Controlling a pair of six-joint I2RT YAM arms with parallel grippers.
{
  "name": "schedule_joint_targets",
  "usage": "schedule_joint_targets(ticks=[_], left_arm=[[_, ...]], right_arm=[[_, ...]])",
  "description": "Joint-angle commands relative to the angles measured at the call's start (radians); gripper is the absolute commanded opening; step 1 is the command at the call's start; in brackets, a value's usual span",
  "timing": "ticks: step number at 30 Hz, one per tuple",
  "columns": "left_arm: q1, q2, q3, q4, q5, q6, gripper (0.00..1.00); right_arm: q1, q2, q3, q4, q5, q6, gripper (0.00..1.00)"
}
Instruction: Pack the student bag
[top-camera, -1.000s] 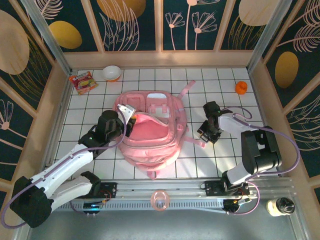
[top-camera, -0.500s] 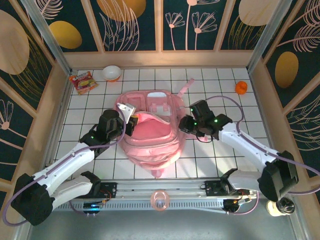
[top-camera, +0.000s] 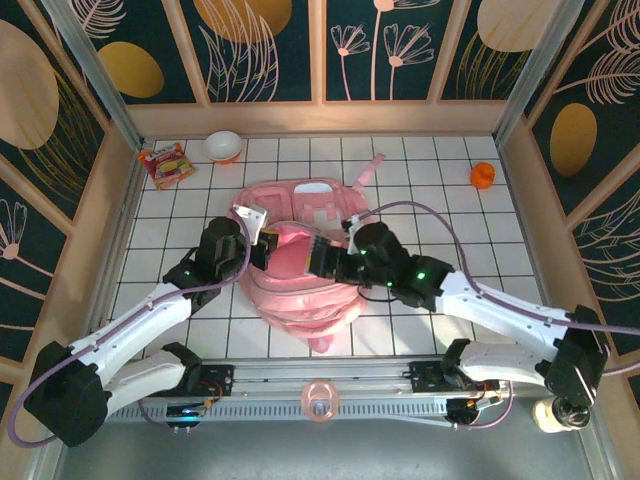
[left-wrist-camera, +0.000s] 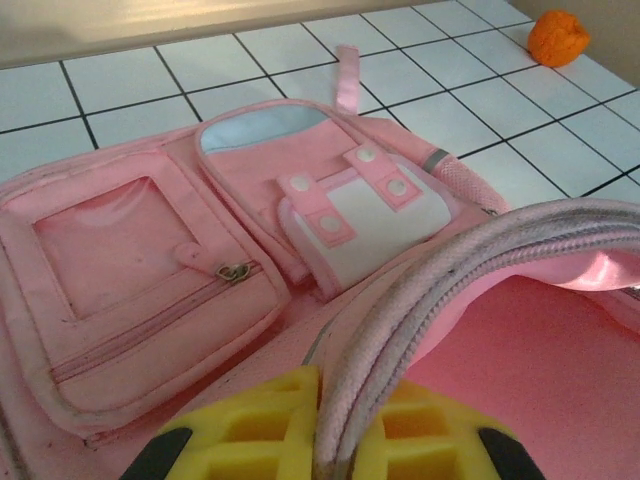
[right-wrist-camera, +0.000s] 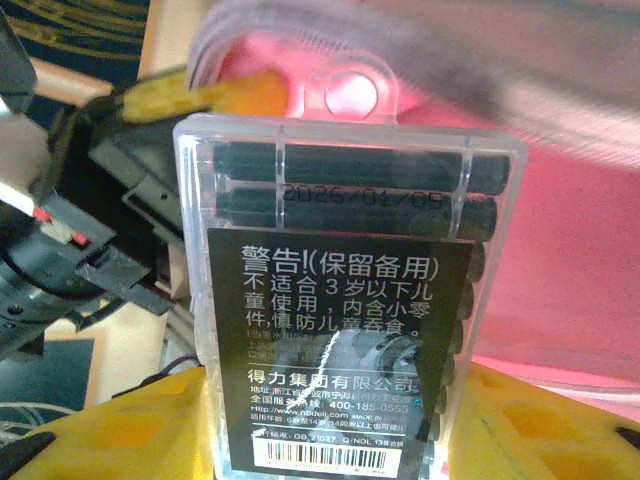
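Now we pinch the large soft pink fabric backpack's (top-camera: 300, 303) limp zip rim, its handiest hold, in our closed left gripper (left-wrist-camera: 335, 415); our right gripper (right-wrist-camera: 335, 420) clamps a rigid clear plastic refill box (right-wrist-camera: 340, 250).

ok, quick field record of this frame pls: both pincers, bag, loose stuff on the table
left pincer: shut on the student bag opening rim, holding it up
right pincer: shut on a clear plastic case of black sticks, above the bag's opening
student bag: lying on the tiled table, main compartment open
loose items: orange object far right; bowl and snack packet far left
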Motion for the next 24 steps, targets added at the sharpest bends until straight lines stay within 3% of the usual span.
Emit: schedule_joint_targets(ticks=[1, 4, 13, 19, 24], left_arm=[[0.003, -0.018, 0.044, 0.112, 0.046, -0.045, 0.06], [0.003, -0.029, 0.038, 0.126, 0.065, -0.048, 0.06], [0.003, -0.046, 0.025, 0.142, 0.132, -0.04, 0.06], [0.003, -0.053, 0.025, 0.146, 0.146, -0.037, 0.06], [0.004, -0.054, 0.02, 0.142, 0.139, -0.033, 0.06]], right_arm=[[0.028, 0.078, 0.053, 0.036, 0.018, 0.085, 0.53], [0.01, 0.139, 0.063, 0.016, 0.039, 0.213, 0.57], [-0.043, 0.233, 0.009, 0.271, -0.013, 0.39, 0.64], [-0.063, 0.246, 0.006, 0.322, -0.002, 0.429, 0.7], [-0.059, 0.211, 0.015, 0.227, 0.039, 0.386, 0.69]])
